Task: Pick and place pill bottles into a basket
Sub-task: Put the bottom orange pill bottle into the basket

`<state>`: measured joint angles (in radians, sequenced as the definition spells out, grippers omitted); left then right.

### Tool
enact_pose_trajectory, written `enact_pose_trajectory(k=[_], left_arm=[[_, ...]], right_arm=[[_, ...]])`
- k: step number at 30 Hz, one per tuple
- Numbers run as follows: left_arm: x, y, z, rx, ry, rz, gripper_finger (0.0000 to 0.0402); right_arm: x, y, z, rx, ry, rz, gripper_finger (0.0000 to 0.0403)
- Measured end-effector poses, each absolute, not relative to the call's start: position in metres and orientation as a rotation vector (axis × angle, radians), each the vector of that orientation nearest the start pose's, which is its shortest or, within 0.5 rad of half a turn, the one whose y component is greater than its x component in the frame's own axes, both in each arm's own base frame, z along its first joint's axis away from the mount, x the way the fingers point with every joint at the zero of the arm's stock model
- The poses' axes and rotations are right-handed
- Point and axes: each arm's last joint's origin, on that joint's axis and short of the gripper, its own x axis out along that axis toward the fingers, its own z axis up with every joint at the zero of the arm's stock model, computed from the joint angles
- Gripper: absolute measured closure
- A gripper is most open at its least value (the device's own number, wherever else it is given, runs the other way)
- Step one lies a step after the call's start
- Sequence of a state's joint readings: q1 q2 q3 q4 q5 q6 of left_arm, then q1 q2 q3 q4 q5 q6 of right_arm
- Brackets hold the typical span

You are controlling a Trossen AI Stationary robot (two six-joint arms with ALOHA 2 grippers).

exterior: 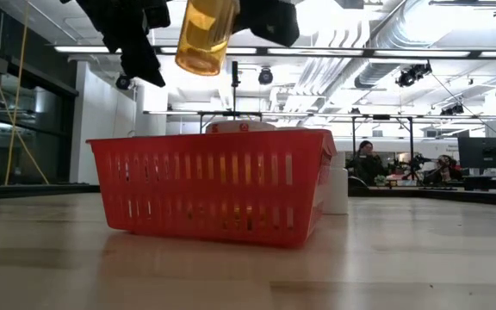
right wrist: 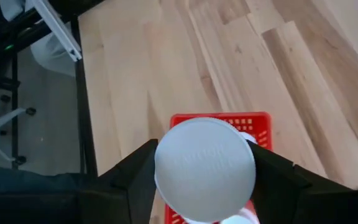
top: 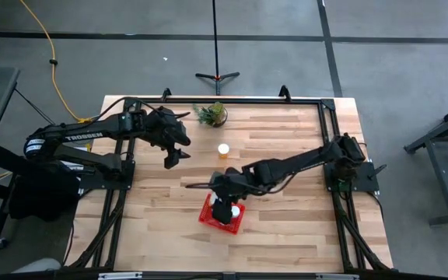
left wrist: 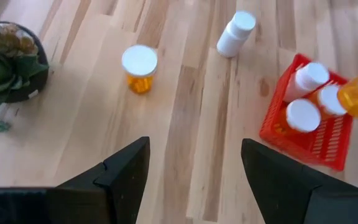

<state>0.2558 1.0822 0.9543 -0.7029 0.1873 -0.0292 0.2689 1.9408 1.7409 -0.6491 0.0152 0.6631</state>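
Note:
The red basket [top: 212,216] stands on the table near its front middle and holds three bottles with white caps [left wrist: 303,115]. My right gripper [top: 225,204] is above the basket, shut on an orange pill bottle [exterior: 205,39] that hangs over the basket [exterior: 213,194]. Another orange bottle [top: 223,149] stands upright on its base farther back; it also shows in the left wrist view [left wrist: 139,65]. A white bottle [left wrist: 235,34] stands upright near the basket. My left gripper [top: 174,155] is open and empty at the far left. My right gripper pinches the pill bottle between its two fingers [right wrist: 132,171] at its upper end, beside the white cap [right wrist: 205,169]. The fingers come from above, pointing down. The orange body [exterior: 203,52] hangs below them, slightly tilted and clear of the basket's rim.
A small green potted plant [top: 211,114] stands at the table's far edge. Black frame rails run along the table's sides [top: 329,132]. Bare wood lies to the left and right of the basket. People sit in the room behind [exterior: 368,159].

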Motion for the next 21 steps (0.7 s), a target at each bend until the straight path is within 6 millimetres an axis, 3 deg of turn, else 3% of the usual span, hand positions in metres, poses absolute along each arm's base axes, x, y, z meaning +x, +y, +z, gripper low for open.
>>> enact_pose_trajectory(k=[3,11,21], left_arm=[[0.207,0.048,0.295,-0.238,0.801,0.079,0.0115],[0.208,0.048,0.296,-0.320,0.779,0.085,0.0115],[0.211,0.049,0.299,-0.359,0.731,0.101,0.0115]], right_arm=[[0.416,0.121,0.285,0.492,0.884,-0.041,0.0202],[0.426,0.140,0.257,0.497,0.938,0.003,0.0200],[0.435,0.149,0.239,0.506,0.939,0.021,0.0198]])
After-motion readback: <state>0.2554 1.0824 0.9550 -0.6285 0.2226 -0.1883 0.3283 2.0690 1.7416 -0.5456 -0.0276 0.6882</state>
